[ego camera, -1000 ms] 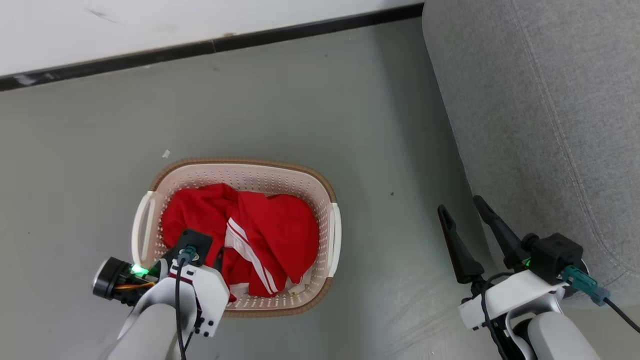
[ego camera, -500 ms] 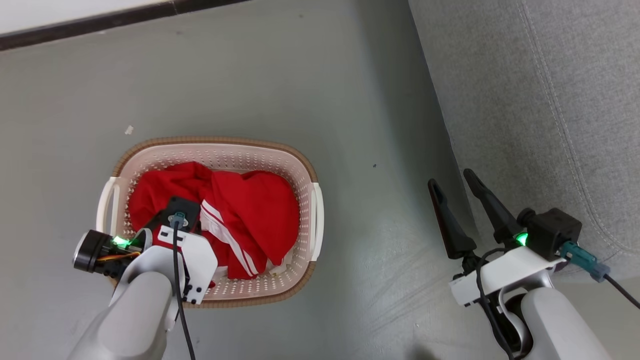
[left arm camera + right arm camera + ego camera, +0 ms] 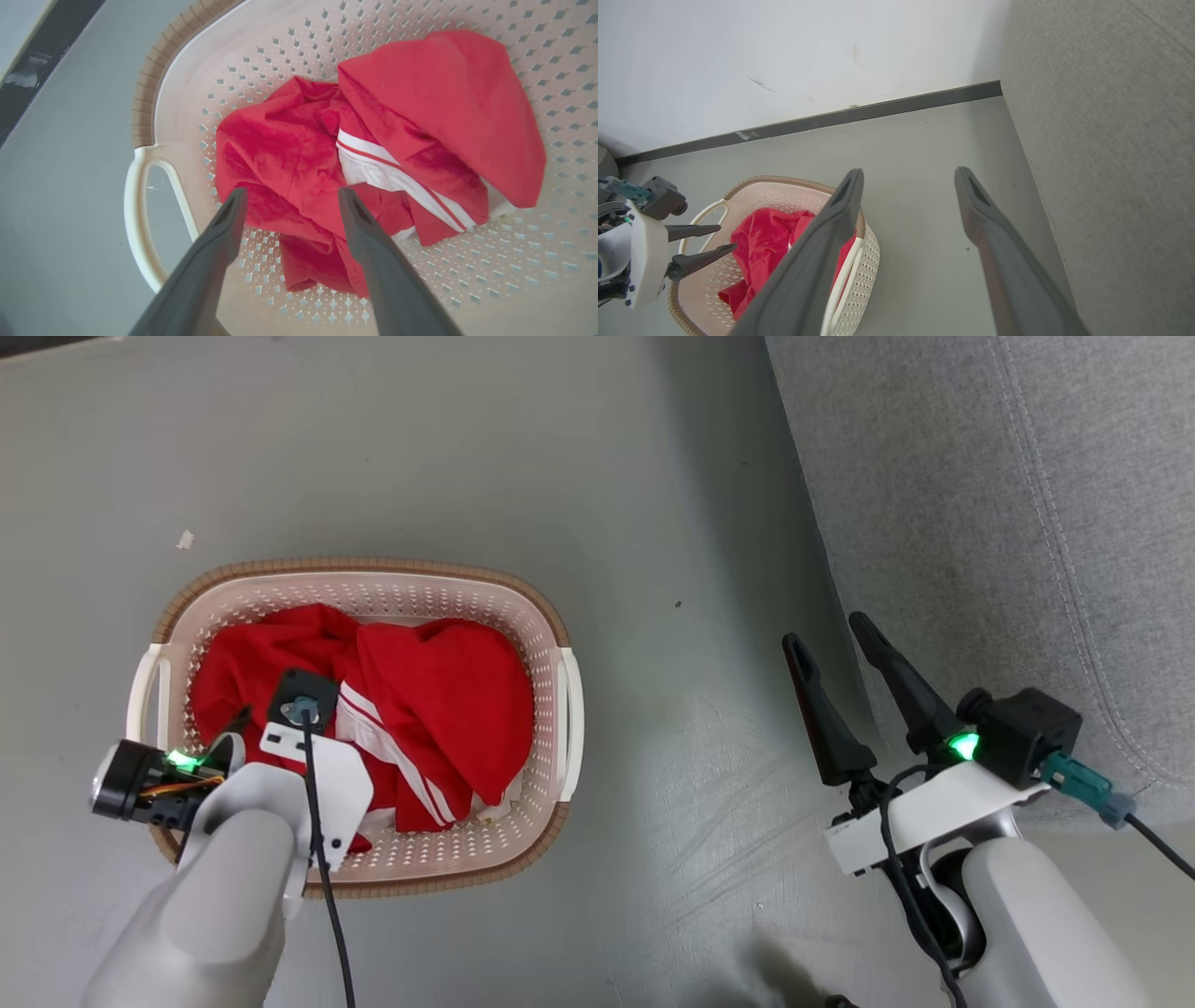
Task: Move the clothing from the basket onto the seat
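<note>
The left hand (image 3: 292,192) is pointing steeply downward, its two dark fingers (image 3: 219,233) standing well apart and gripping nothing. The right hand (image 3: 825,629) is pointing forward, its fingers likewise parted and empty. The pale left forearm (image 3: 215,896) and right forearm (image 3: 1027,933) are reaching in from below.

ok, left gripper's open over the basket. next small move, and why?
Probably lower the left gripper and close on the clothing: it hovers open above a red fold, gripping nothing, with the clothing lying in the basket. The right gripper is open beside the seat.
</note>
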You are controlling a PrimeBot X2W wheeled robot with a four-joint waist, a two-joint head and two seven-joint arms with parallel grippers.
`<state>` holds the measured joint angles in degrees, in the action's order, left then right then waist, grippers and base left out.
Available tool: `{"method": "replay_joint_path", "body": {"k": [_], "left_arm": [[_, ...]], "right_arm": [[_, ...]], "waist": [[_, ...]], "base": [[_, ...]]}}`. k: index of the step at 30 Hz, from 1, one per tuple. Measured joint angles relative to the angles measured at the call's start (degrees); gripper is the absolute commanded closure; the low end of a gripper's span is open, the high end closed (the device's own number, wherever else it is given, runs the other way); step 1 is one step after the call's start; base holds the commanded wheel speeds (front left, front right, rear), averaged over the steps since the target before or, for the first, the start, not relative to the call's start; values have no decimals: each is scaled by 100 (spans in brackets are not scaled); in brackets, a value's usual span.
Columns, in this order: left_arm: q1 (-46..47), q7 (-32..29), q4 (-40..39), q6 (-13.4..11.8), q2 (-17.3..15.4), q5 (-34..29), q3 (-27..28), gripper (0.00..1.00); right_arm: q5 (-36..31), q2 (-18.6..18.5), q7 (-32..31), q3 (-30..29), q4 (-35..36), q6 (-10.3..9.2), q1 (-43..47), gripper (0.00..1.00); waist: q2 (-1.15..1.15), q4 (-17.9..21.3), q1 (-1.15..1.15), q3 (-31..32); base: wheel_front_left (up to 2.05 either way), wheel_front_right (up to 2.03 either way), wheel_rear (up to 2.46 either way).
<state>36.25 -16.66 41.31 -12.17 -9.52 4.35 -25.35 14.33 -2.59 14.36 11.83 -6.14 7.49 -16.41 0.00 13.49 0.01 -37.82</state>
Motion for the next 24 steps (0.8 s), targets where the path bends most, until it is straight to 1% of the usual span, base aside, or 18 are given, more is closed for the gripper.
{"method": "replay_joint_path", "body": {"k": [9, 14, 20, 24], "left_arm": [[308, -151, 278, -164, -41, -162, -77, 0], [442, -194, 449, -183, -40, -275, -143, 0], [600, -252, 636, -280, -27, -356, -164, 0], [732, -276, 782, -309, -101, -356, -130, 0]], "right_arm": [[37, 0, 0, 31, 3, 0, -180, 0], [51, 0, 0, 47, 3, 0, -203, 0], [91, 0, 0, 80, 10, 0, -332, 0], [134, 0, 0, 131, 20, 0, -391, 0]], "waist": [[0, 46, 0, -253], [0, 66, 0, -378], [0, 88, 0, -511], [0, 124, 0, -604]], "base": [[0, 0, 0], [0, 0, 0], [0, 0, 0], [0, 0, 0]]}}
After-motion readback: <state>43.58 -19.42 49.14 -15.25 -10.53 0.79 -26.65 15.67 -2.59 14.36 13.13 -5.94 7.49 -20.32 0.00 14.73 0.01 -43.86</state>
